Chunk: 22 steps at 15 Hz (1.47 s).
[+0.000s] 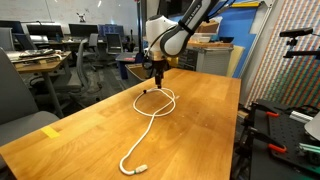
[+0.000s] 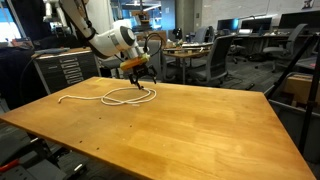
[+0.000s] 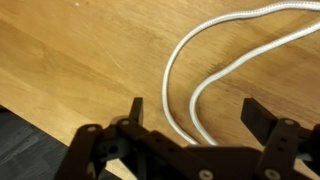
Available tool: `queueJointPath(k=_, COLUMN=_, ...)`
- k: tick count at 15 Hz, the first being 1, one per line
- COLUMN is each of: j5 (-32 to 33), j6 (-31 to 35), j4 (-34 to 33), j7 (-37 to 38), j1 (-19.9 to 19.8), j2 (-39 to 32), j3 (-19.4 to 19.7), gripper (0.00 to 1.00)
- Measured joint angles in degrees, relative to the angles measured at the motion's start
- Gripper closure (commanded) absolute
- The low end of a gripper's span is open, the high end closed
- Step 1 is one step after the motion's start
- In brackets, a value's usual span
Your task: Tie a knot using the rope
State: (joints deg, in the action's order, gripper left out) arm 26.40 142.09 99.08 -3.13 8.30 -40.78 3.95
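Observation:
The rope (image 1: 152, 118) is a thin white cord lying on the wooden table (image 1: 190, 130). It forms a loop at the far end and trails to a curled end near the front edge (image 1: 133, 167). It also shows in an exterior view (image 2: 118, 96) as a loop with a tail running left. My gripper (image 1: 156, 78) hangs just above the loop at the far end of the table; it also shows in an exterior view (image 2: 138, 80). In the wrist view my gripper (image 3: 200, 112) is open, with two rope strands (image 3: 190, 95) passing between its fingers. Nothing is held.
Office chairs (image 2: 215, 55) and desks stand beyond the table. A yellow tape patch (image 1: 51, 131) sits near one table edge. Equipment on stands (image 1: 290, 115) is beside the table. A metal cabinet (image 2: 65, 70) stands behind it.

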Motion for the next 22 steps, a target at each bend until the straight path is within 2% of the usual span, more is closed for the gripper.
queueJointPath(k=3, j5=-1.51, j6=-1.00, j4=-1.69, j7=-2.92, j1=-2.36, j2=-0.12, j3=-1.34, gripper=0.00)
queueJointPath(k=10, j5=-2.36, j6=-0.74, j4=-2.18, j7=-2.95, j1=-3.56, j2=-1.63, j3=-0.74, gripper=0.00)
queueJointPath(k=16, j5=-8.28, j6=-1.07, j4=-4.70, j7=-4.28, j1=-9.10, j2=-4.99, j3=-0.85, gripper=0.00)
queueJointPath(k=22, j5=-12.39, j6=-3.70, j4=-7.23, j7=-4.09, j1=-9.79, j2=-7.03, j3=-0.85, gripper=0.00)
